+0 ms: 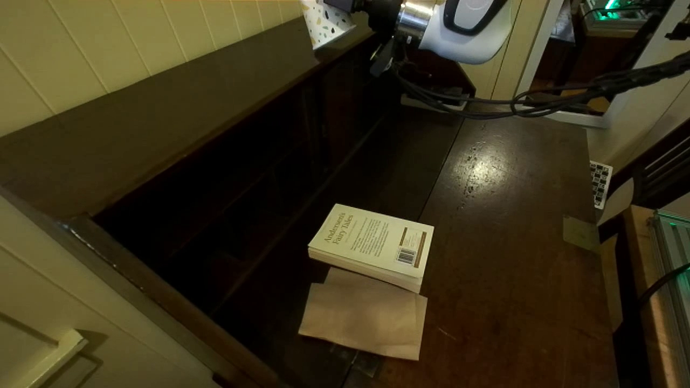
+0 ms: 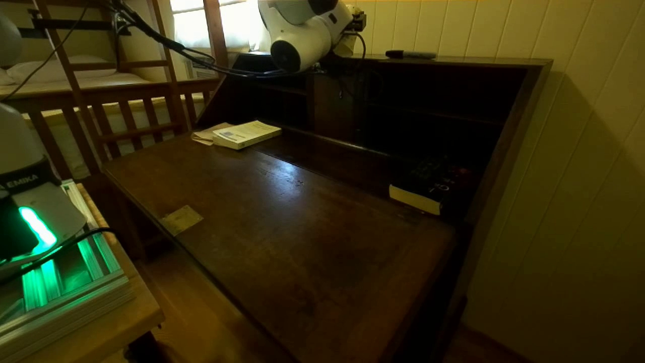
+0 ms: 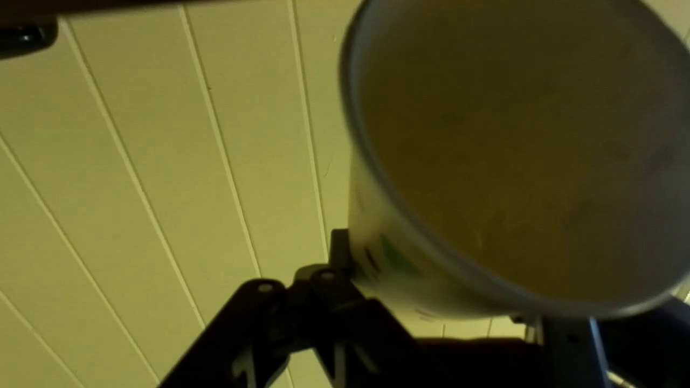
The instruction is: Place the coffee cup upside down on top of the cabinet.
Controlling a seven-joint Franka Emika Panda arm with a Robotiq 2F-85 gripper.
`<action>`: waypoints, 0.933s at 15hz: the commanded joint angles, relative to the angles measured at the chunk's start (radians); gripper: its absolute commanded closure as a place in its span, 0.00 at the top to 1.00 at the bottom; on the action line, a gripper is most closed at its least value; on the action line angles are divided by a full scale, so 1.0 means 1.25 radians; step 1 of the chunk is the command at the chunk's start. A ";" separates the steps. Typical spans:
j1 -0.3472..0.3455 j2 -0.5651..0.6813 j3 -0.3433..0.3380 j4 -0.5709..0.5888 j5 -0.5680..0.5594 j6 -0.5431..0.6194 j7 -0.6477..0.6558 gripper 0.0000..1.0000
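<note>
The coffee cup (image 1: 326, 26) is white with coloured speckles. It is held mouth down and a little tilted at the far part of the cabinet top (image 1: 178, 102). In an exterior view the cup (image 2: 345, 46) is partly behind the arm, close to the top of the cabinet (image 2: 484, 61). I cannot tell whether its rim touches the top. In the wrist view the cup (image 3: 388, 237) fills the right side, its open mouth facing the camera. My gripper (image 3: 453, 302) has its fingers on either side of the cup, closed on it; one fingertip is hidden behind it.
A black marker (image 2: 410, 54) lies on the cabinet top; its end shows in the wrist view (image 3: 27, 37). A panelled wall (image 1: 135, 32) stands behind. A white book (image 1: 372, 242), brown paper (image 1: 366, 318) and a dark book (image 2: 423, 189) lie on the desk. Cables (image 1: 485, 110) hang from the arm.
</note>
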 commanded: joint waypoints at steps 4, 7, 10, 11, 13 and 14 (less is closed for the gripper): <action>0.017 0.017 -0.013 0.011 0.000 -0.027 -0.028 0.38; 0.010 0.015 -0.005 0.008 0.000 -0.030 -0.028 0.95; 0.012 0.014 -0.004 0.006 0.000 -0.035 -0.028 1.00; 0.006 0.014 0.002 0.005 0.000 -0.038 -0.028 1.00; -0.012 0.012 0.023 0.003 0.000 -0.036 -0.028 1.00; -0.024 0.008 0.038 -0.001 0.000 -0.034 -0.028 1.00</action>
